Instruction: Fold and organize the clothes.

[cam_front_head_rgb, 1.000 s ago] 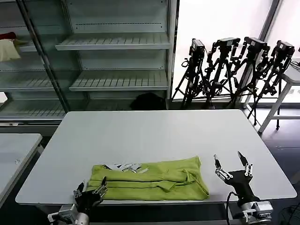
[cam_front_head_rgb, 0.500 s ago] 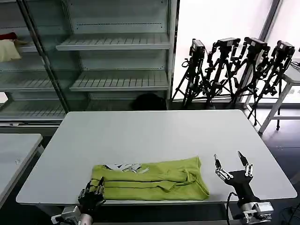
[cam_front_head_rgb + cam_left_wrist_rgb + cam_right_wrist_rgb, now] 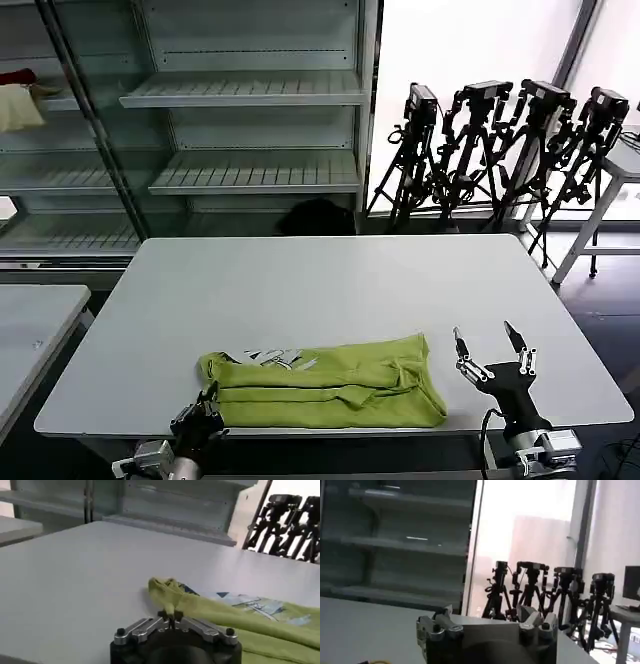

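Left claw [image 3: 203,417] has dropped toward the surface [image 3: 300,280] edge, pinched together on the T-shirt [image 3: 330,380] corner. Thin pinch may slip when pulled. Right claw [image 3: 491,352] waits, fingers apart.

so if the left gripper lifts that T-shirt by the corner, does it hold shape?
Probably not. The T-shirt lies creased and rumpled, so it likely droops and unfolds. The corner pinched in the left gripper already bunches, suggesting thin, light cloth.

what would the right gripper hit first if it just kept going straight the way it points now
Probably nothing close. The right gripper, open near the table's front right edge, points toward the far side over bare tabletop; the T-shirt lies off to its left. Depth is uncertain.
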Motion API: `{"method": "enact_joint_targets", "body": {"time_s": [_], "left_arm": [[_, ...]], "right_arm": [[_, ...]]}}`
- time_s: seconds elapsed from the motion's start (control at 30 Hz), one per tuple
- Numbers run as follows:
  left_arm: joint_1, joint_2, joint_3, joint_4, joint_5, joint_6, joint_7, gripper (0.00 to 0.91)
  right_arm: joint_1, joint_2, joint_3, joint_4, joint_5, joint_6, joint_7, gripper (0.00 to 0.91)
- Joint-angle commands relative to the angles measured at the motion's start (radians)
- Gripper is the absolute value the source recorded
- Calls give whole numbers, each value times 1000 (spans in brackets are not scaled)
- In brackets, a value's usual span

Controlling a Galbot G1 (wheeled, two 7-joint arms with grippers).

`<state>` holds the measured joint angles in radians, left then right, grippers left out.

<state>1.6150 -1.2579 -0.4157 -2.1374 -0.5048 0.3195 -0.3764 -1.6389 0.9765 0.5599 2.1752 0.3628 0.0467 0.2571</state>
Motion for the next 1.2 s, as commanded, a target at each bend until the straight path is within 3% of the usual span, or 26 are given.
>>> {"method": "enact_joint_targets", "body": {"time_s": [0.03,0.43,0.63,0.83,1.0,1.2], "left_arm": [[-25,45,-93,-34,-61,17,-2,0],[1,267,-588,-52,-280,78,-2,0],[-1,288,-710,-93,-328,105,-1,0],[22,218,-480,-232,-247,87,42,0],[28,196,-202,-205,-64,13,113,0],[13,186,-38,-158,48,-35,142,0]], "right_arm": [[2,-2,3,7,-1,0,0,907],[27,-2,-9,13,0,-16,2,907],[31,0,-11,10,1,-15,3,907],[34,4,-11,15,-1,-18,3,907],[29,10,-4,20,-2,-19,4,907],[31,5,-8,8,-2,-18,14,907]]}}
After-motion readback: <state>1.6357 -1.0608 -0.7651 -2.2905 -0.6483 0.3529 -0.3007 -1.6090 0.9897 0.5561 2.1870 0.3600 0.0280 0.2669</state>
